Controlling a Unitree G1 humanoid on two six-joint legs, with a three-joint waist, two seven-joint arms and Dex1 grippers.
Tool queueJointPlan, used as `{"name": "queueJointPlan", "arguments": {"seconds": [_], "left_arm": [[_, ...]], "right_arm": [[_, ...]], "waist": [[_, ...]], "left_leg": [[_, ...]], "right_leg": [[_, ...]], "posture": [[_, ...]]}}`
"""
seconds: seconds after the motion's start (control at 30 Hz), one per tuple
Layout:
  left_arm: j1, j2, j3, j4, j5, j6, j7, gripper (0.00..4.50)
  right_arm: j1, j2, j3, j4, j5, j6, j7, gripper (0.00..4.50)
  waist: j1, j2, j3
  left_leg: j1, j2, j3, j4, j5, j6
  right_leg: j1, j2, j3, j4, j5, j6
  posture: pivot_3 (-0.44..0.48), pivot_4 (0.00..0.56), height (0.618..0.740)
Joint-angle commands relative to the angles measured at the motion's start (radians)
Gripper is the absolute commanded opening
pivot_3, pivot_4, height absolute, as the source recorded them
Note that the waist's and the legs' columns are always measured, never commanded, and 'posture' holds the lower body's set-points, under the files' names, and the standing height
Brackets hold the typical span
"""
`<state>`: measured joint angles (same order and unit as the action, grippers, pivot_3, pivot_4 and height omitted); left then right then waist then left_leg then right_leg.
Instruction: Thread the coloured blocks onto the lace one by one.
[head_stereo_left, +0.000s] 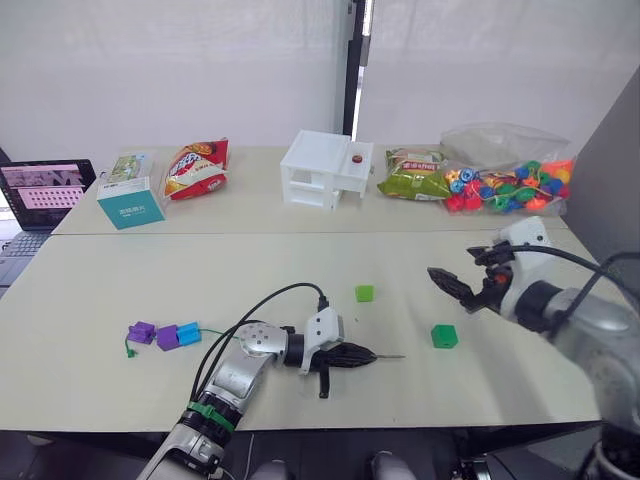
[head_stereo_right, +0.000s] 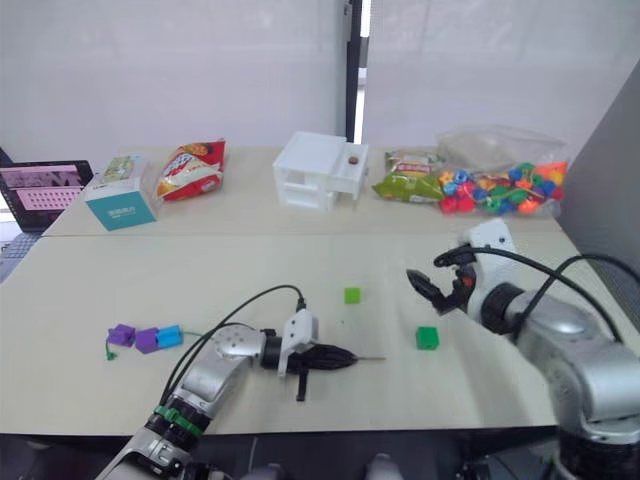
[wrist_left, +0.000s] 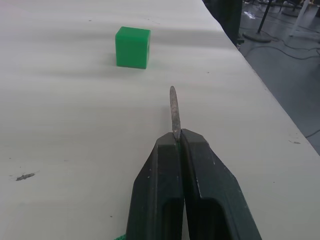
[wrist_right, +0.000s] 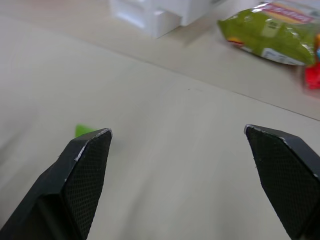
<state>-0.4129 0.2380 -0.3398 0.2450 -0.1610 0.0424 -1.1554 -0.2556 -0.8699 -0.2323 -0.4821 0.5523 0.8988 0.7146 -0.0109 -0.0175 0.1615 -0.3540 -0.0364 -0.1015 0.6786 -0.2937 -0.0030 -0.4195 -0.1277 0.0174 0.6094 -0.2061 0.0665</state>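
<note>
Your left gripper (head_stereo_left: 352, 355) pinches the lace's grey tip (wrist_left: 173, 111), which points at the dark green block (head_stereo_left: 444, 336). Your right gripper (head_stereo_left: 462, 283) hovers spread above that block. The light green block (head_stereo_left: 364, 293) sits farther back; the purple and blue blocks (head_stereo_left: 165, 334) lie threaded far left.

Matt beige table (wrist_left: 75, 150), smooth plastic dark green block (wrist_left: 132, 47), dull metal lace tip (wrist_left: 173, 111)

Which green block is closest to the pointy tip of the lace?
The dark green block, lying just past the lace's tip; the light green block sits farther back.
</note>
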Motion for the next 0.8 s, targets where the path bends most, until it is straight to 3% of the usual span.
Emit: {"name": "queueJointPlan", "arguments": {"seconds": [0.03,0.13,0.23,0.53,0.63,0.8], "left_arm": [[0.007,0.004,0.01,-0.01,-0.008,-0.008,0.014,0.0],[0.014,0.009,0.012,-0.017,-0.009,-0.004,0.019,0.0],[0.016,0.017,0.014,-0.024,-0.005,-0.005,0.025,0.0],[0.051,0.032,0.018,-0.08,-0.005,0.021,0.062,0.0],[0.058,0.037,0.017,-0.091,-0.008,0.029,0.07,0.0],[0.058,0.033,0.01,-0.094,-0.01,0.032,0.074,0.0]], "right_arm": [[0.028,-0.131,0.11,0.14,-0.091,-0.315,0.344,4.48],[-0.008,-0.158,0.203,0.316,-0.159,-0.527,0.519,4.48],[-0.083,-0.129,0.298,0.504,-0.259,-0.709,0.606,4.48],[-0.193,-0.012,0.385,0.874,-0.375,-0.934,0.677,4.48],[-0.184,0.001,0.371,0.882,-0.351,-0.925,0.693,3.69],[-0.113,0.009,0.304,0.778,-0.269,-0.795,0.654,1.96]], "waist": [[-0.002,0.0,0.0],[-0.005,-0.001,0.0],[-0.009,-0.001,0.001],[-0.003,-0.001,0.0],[-0.003,-0.001,0.0],[-0.001,-0.001,0.0]], "left_leg": [[0.0,0.0,0.001,0.0,0.0,0.0],[0.0,0.0,0.002,0.001,0.0,0.0],[0.001,0.001,0.004,0.002,0.0,-0.001],[0.001,0.001,0.004,0.001,0.001,-0.002],[0.001,0.001,0.004,0.001,0.001,-0.002],[0.001,0.001,0.004,0.001,0.001,-0.002]], "right_leg": [[0.0,0.0,0.0,0.0,0.0,0.0],[0.0,0.0,0.001,-0.001,0.0,0.001],[0.0,0.0,0.002,0.0,0.0,0.001],[-0.002,0.0,0.002,0.001,0.0,0.0],[-0.001,0.0,0.002,0.0,0.0,0.0],[-0.001,0.0,0.002,0.001,0.0,0.0]], "posture": [[0.0,0.15,0.74],[0.0,0.15,0.74],[0.0,0.15,0.74],[0.0,0.15,0.74],[0.0,0.15,0.74],[0.0,0.15,0.74]]}}
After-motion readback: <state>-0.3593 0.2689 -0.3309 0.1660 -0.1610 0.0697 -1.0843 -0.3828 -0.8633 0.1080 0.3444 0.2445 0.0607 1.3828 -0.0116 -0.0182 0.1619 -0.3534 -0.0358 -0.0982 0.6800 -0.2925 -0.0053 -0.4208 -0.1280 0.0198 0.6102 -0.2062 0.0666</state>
